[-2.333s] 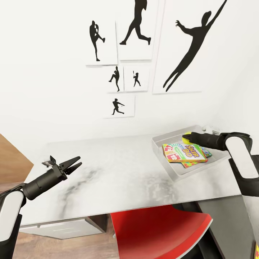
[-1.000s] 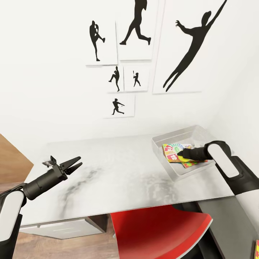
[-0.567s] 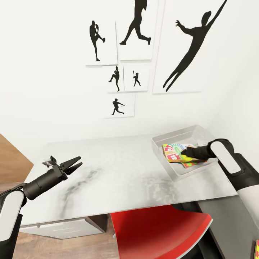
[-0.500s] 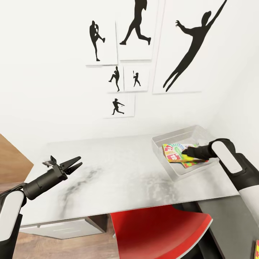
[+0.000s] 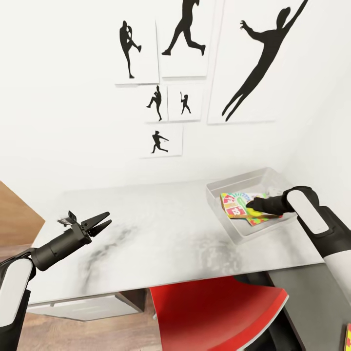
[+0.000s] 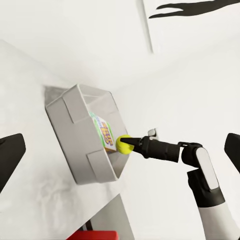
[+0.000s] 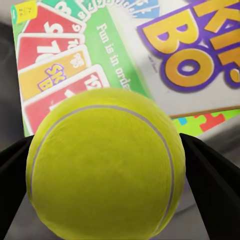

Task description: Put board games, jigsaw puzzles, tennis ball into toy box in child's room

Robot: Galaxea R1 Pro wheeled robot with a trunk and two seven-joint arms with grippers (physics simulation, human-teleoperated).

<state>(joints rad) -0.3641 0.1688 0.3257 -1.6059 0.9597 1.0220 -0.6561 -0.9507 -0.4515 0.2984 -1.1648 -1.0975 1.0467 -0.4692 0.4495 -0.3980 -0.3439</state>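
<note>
While the right gripper [image 5: 253, 210] is reaching into the toy box [image 5: 229, 222] at the far right of the table [image 5: 161, 229], its two fingers are pinching the tennis ball [image 7: 105, 167], and the ball is hanging just above the Skip-Bo board game [image 7: 165, 55] lying flat inside the bin. By my judgement, the step in hand is depositing the ball; the next move is calling for the fingers to part low over the game box, so the ball is settling inside the sloping walls rather than bouncing out. A jigsaw puzzle [image 7: 210, 122] with a coloured piece pattern is peeking out from beneath the game box. Whether further toys are lying underneath, I cannot tell. The left gripper [image 5: 100, 223] is hovering over the near left of the table with its fingers spread, holding nothing.
</note>
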